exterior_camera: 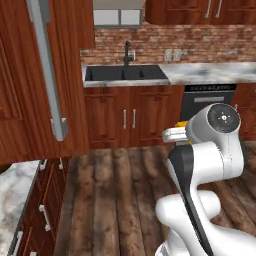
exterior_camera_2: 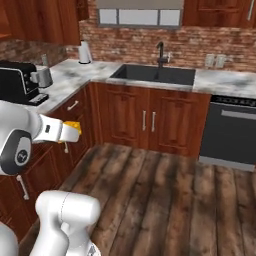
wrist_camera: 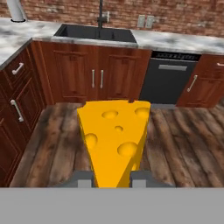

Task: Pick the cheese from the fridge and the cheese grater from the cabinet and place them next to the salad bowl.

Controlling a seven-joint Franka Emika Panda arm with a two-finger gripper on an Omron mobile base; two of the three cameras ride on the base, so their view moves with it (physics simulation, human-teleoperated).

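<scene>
The cheese [wrist_camera: 114, 140], a yellow-orange wedge with holes, stands upright between my two dark fingertips in the hand view. My gripper [wrist_camera: 111, 178] is shut on its lower end. In the right base view the cheese [exterior_camera_2: 74, 127] sticks out of the gripper [exterior_camera_2: 69, 133] above the wooden floor, near the left counter. A yellow sliver of the cheese [exterior_camera: 181, 123] peeks out behind my arm in the left base view. Reddish-brown wall cabinets [exterior_camera: 200, 10] hang above the brick wall. The cheese grater, the salad bowl and the fridge are out of view.
A black sink [exterior_camera_2: 152, 75] with a tap sits in the marble counter [exterior_camera_2: 225, 82] ahead, a dark dishwasher [exterior_camera_2: 231, 132] to its right. A black appliance [exterior_camera_2: 17, 82] and a paper roll [exterior_camera_2: 85, 51] stand on the left counter. A wooden door with a long grey handle [exterior_camera: 50, 75] is close on the left.
</scene>
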